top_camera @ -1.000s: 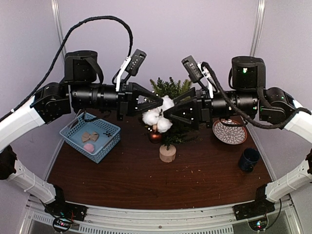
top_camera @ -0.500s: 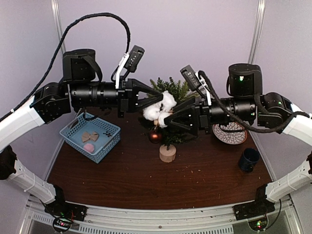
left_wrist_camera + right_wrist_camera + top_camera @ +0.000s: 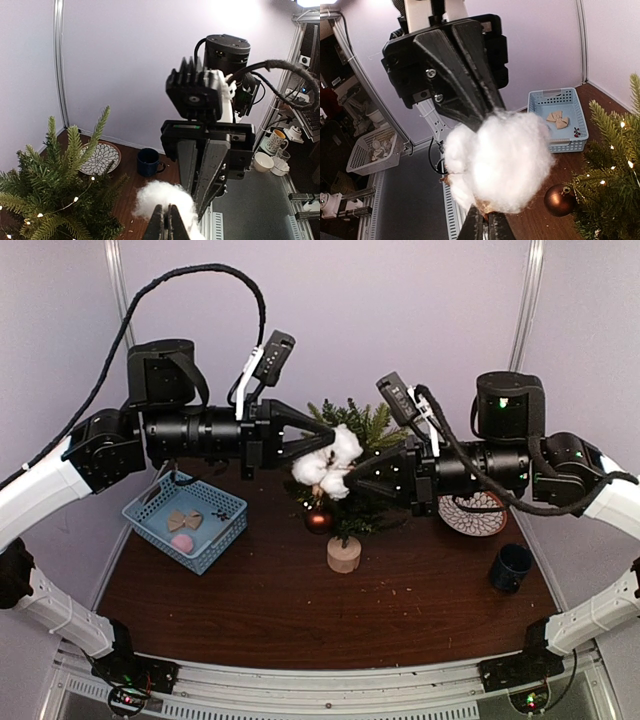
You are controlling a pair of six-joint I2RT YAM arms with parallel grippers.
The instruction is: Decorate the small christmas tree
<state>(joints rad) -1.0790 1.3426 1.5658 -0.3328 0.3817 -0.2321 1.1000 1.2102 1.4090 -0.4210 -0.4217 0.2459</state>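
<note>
moved: right end effector (image 3: 348, 478). its jaws stood spread around the white fluffy cotton tuft (image 3: 328, 462) a second ago and are now clenched on the tuft's lower side. the arm has also dropped slightly.
left end effector (image 3: 326, 446): unchanged, clenched on the same tuft from the opposite side.
tuft: lifted a little, held in the air between both tips, over the upper branches.
small dark-green artificial christmas tree (image 3: 360, 422): upright on its round pale wooden base at mid-table, string lights lit, not shifted. one glossy red-brown bauble (image 3: 318, 520) hangs low on its left side.
also present: blue plastic mesh basket (image 3: 212, 558) with small ornaments inside, patterned round plate (image 3: 472, 515), dark blue mug (image 3: 511, 566), dark wooden table (image 3: 250, 610).
assessment: the tuft is now in a two-sided hold, probably for a handover or for teasing it apart. it is not yet resting on the branches, so placing it remains to be done.
</note>
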